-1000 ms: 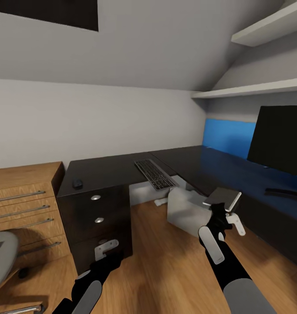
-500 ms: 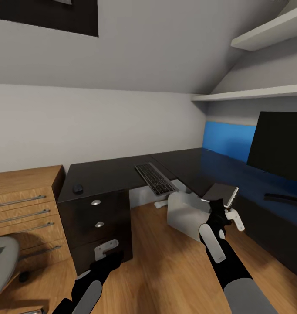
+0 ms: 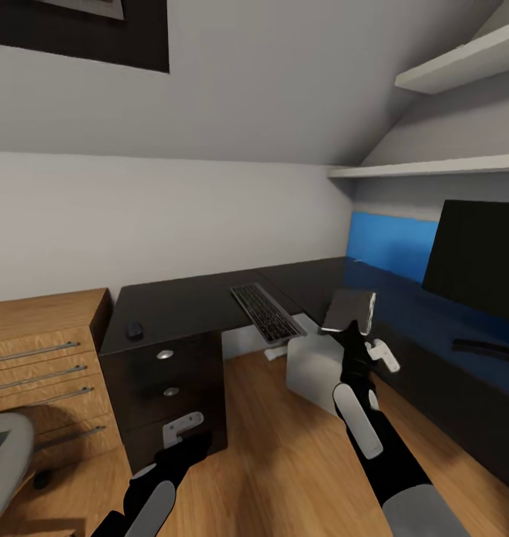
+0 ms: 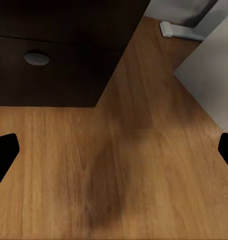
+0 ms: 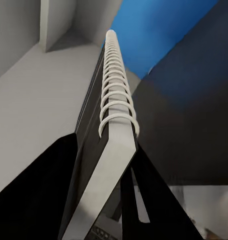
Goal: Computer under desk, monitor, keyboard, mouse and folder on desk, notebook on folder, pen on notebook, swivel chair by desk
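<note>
The right pincer (image 3: 349,330) is clamped on the notebook (image 3: 348,311), apparently above the table (image 3: 187,298) edge; the left pincer (image 3: 181,431) stands apart.

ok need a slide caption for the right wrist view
Right pincer shut on the spiral-bound notebook, held edge-on above the black desk.

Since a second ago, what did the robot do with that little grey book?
The right gripper lifted the thin grey spiral-bound notebook higher and tipped it more upright, its jaws staying shut on it. The flat dark keyboard, small black mouse and left gripper kept their places.
</note>
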### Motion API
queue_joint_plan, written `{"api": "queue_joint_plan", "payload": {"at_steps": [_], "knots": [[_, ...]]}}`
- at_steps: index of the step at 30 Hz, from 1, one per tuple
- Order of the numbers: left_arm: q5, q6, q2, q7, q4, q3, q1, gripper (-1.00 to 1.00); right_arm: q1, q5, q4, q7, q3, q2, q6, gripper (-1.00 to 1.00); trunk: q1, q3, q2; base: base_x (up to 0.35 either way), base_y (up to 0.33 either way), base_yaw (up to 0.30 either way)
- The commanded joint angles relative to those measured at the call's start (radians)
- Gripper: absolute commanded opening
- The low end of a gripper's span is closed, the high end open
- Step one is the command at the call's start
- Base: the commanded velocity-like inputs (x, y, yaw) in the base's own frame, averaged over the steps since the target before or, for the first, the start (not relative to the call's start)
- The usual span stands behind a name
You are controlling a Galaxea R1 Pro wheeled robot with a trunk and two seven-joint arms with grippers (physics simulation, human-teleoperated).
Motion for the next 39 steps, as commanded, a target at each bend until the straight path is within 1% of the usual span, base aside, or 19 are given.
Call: {"api": "queue_joint_plan", "payload": {"at_steps": [1, 2, 6, 10, 14, 20, 24, 27, 29, 33, 39], "knots": [[0.006, 0.001, 0.001, 0.008, 0.001, -0.003, -0.001, 1.00, 0.000, -0.007, -0.004, -0.002, 0.004, -0.001, 0.007, -1.00, -0.004, 0.002, 0.007, 0.000, 0.000, 0.000], [0.006, 0.002, 0.001, 0.008, 0.007, -0.004, -0.001, 1.00, 0.001, -0.007, -0.008, -0.001, 0.008, -0.001, 0.030, -1.00, -0.008, 0.005, 0.014, 0.000, 0.000, 0.000], [0.005, 0.002, 0.001, 0.008, 0.017, -0.005, -0.001, 1.00, 0.003, -0.006, -0.016, 0.000, 0.018, -0.002, 0.076, -1.00, -0.023, 0.018, 0.042, 0.000, 0.000, 0.000], [0.004, 0.002, 0.000, 0.008, 0.019, -0.006, -0.001, 1.00, 0.004, -0.006, -0.017, 0.001, 0.028, -0.002, 0.080, -1.00, -0.039, 0.030, 0.070, 0.000, 0.000, 0.000], [0.005, 0.002, 0.000, 0.008, 0.019, -0.006, -0.001, 1.00, 0.013, -0.006, -0.032, 0.001, 0.030, -0.002, 0.082, -1.00, -0.054, 0.043, 0.098, 0.000, 0.000, 0.000], [0.004, 0.002, -0.001, 0.008, 0.019, -0.006, -0.001, 1.00, 0.053, -0.003, -0.084, 0.003, 0.039, -0.001, 0.083, -1.00, -0.077, 0.062, 0.140, 0.000, 0.000, 0.000], [0.002, 0.001, 0.000, 0.007, 0.019, -0.004, -0.001, 1.00, 0.064, 0.014, -0.095, 0.004, 0.041, -0.001, 0.082, -1.00, -0.092, 0.074, 0.168, 0.000, 0.000, 0.000], [0.000, 0.001, 0.002, 0.005, 0.019, -0.001, -0.001, 1.00, 0.093, 0.015, -0.141, 0.023, 0.044, -0.004, 0.083, -1.00, -0.104, 0.084, 0.189, 0.000, 0.000, 0.000], [0.000, 0.000, 0.001, 0.005, 0.019, -0.001, -0.001, 1.00, 0.104, 0.017, -0.153, 0.040, 0.057, -0.003, 0.081, -1.00, -0.104, 0.084, 0.189, 0.000, 0.000, 0.095], [-0.001, 0.000, 0.001, 0.006, 0.019, -0.001, -0.001, 1.00, 0.109, 0.021, -0.155, 0.047, 0.078, -0.003, 0.079, -1.00, -0.104, 0.084, 0.189, 0.000, 0.000, 0.212], [-0.001, 0.000, 0.001, 0.006, 0.019, 0.000, -0.001, 1.00, 0.110, 0.023, -0.156, 0.049, 0.085, -0.003, 0.079, -1.00, -0.104, 0.084, 0.189, 0.000, 0.000, 0.263]]}}
